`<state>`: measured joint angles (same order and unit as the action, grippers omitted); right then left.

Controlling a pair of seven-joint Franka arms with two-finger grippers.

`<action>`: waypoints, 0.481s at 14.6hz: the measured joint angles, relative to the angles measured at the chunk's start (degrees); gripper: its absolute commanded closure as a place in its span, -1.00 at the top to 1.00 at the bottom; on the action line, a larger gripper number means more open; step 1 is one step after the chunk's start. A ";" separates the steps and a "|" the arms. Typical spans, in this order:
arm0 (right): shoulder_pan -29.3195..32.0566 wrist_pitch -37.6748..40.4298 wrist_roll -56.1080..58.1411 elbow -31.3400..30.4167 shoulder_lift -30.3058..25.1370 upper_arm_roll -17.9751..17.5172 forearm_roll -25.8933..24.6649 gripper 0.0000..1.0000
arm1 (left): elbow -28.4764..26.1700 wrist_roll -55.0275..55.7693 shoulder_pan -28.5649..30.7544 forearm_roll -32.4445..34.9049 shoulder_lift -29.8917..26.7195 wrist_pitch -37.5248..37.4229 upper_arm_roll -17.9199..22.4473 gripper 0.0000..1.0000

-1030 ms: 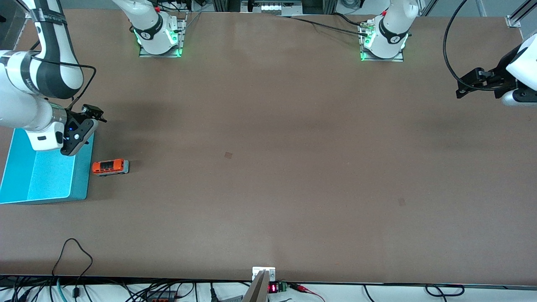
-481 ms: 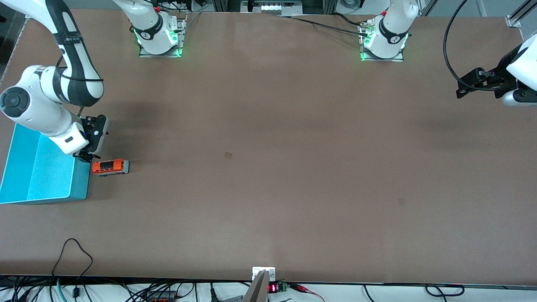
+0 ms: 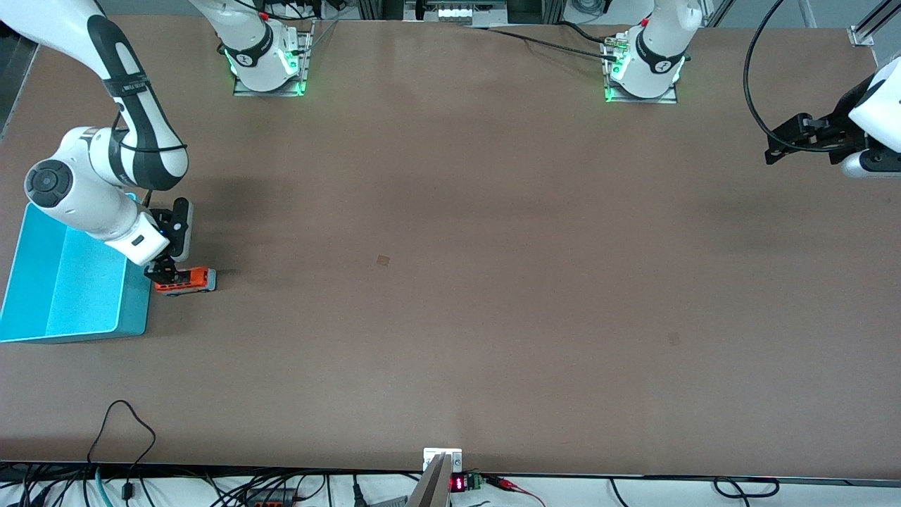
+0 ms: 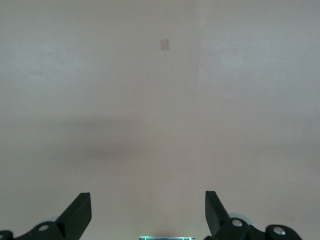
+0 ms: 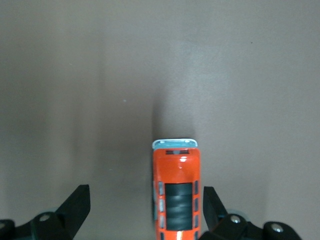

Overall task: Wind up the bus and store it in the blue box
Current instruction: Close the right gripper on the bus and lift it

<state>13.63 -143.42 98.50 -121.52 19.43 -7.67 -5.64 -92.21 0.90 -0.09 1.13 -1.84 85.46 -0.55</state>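
Observation:
The small orange bus [image 3: 188, 279] with dark roof windows and a grey front stands on the brown table, right beside the blue box [image 3: 74, 285] at the right arm's end. My right gripper [image 3: 163, 272] is open, low over the box-side end of the bus. In the right wrist view the bus [image 5: 176, 192] lies between my open fingers [image 5: 143, 204], close to one finger and apart from the other. My left gripper [image 3: 776, 149] is open and empty, held high over the left arm's end of the table, and waits; its wrist view [image 4: 148, 207] shows only bare table.
The blue box is a large turquoise bin with nothing in it, its long wall beside the bus. Small darker marks [image 3: 383, 260] lie on the table's middle. Cables run along the front edge [image 3: 127, 422].
My right gripper has swung from over the blue box's corner out past its wall and come down over the bus. The bus, the box and the left arm have not moved.

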 measured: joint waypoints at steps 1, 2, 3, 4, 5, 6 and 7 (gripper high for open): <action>0.32 -1.37 1.08 0.13 0.72 0.00 0.00 1.00 | 0.00 0.00 0.00 0.00 0.00 -0.01 0.00 1.00; 0.71 -2.54 2.01 0.36 1.54 0.01 -0.01 1.00 | 0.00 0.00 0.00 0.00 0.00 -0.01 0.01 1.00; 1.09 -3.35 2.84 0.79 2.44 0.01 -0.01 1.00 | 0.00 0.00 0.00 0.00 0.00 -0.02 0.01 1.00; 1.40 -4.04 3.36 1.30 3.38 0.01 -0.01 1.00 | 0.00 0.00 0.00 0.00 0.00 -0.03 0.01 1.00; 1.60 -4.62 3.57 1.72 4.25 0.00 -0.01 1.00 | 0.00 0.00 0.00 0.00 0.00 -0.03 0.02 1.00; 1.80 -5.32 3.63 2.02 5.02 -0.01 -0.01 1.00 | 0.00 0.00 0.00 0.00 0.00 -0.03 0.04 1.00; 2.00 -6.29 3.73 2.17 5.77 -0.01 -0.01 1.00 | -0.01 0.00 0.00 0.00 0.00 -0.03 0.07 1.00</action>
<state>15.62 -149.71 102.23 -119.34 25.20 -7.68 -5.66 -92.21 0.90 -0.09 1.13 -1.84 85.43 -0.49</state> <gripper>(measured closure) 0.000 0.000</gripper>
